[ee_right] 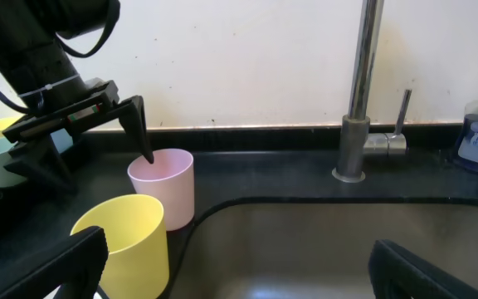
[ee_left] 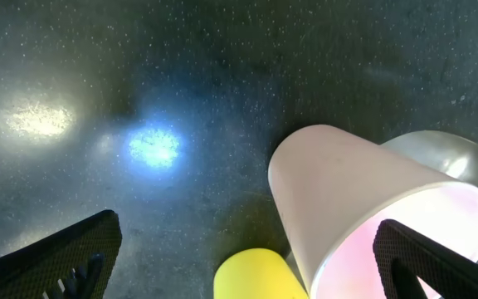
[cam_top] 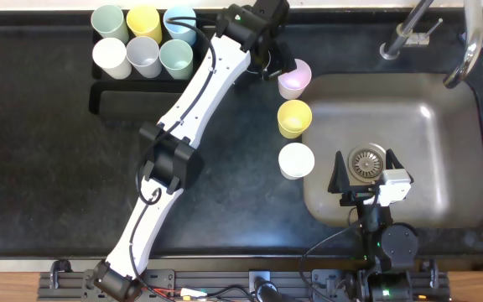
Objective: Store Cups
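Well, on the dark counter (cam_top: 40,184) beside the sink (cam_top: 443,126) the pink cup (cam_top: 294,78) stands upright; the left gripper (cam_top: 277,69) gapes wide astride its rim, one finger (ee_right: 143,137) inside. Likely light, stiff, slick plastic: pinch the wall just under the lip

Left end effector (cam_top: 281,69), fingers apparently spread, at the pink cup (cam_top: 295,80).

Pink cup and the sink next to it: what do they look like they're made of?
Pink cup: probably plastic, smooth and matte. Its thin wall glows pink inside where light passes through. Sink: apparently stainless steel, brushed grey with soft, dull reflections, and a metal drain strainer at the bottom.
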Action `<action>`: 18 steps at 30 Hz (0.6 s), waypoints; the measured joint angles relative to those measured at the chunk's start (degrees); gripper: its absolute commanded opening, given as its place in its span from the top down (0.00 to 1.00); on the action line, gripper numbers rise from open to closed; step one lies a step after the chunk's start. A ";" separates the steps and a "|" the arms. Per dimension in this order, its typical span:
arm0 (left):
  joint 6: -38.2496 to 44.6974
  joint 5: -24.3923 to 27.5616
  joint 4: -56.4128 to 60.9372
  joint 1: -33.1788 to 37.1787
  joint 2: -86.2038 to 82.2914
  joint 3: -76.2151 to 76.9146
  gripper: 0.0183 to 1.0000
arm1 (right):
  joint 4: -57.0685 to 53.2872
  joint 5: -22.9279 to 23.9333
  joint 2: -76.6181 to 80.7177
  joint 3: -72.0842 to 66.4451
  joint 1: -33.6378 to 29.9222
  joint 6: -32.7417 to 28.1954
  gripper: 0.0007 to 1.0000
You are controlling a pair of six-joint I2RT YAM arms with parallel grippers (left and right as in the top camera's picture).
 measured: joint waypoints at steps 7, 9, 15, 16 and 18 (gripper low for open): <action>-0.15 0.07 -1.46 0.00 0.42 0.00 0.00 | -0.02 0.04 0.00 0.00 0.00 0.00 0.00; -0.17 0.09 -1.57 0.00 0.57 0.00 0.00 | 0.00 0.02 0.00 0.00 0.00 0.00 0.00; -0.22 0.09 -1.55 0.00 0.74 0.00 0.15 | -0.04 0.00 -0.02 0.00 -0.02 0.00 0.00; -0.20 0.09 -1.55 -0.02 0.81 0.00 0.34 | -0.02 0.00 -0.02 0.00 -0.02 0.00 0.00; -0.63 0.09 -1.55 -0.02 1.33 0.00 0.92 | -0.02 0.02 0.00 0.00 -0.02 0.02 0.00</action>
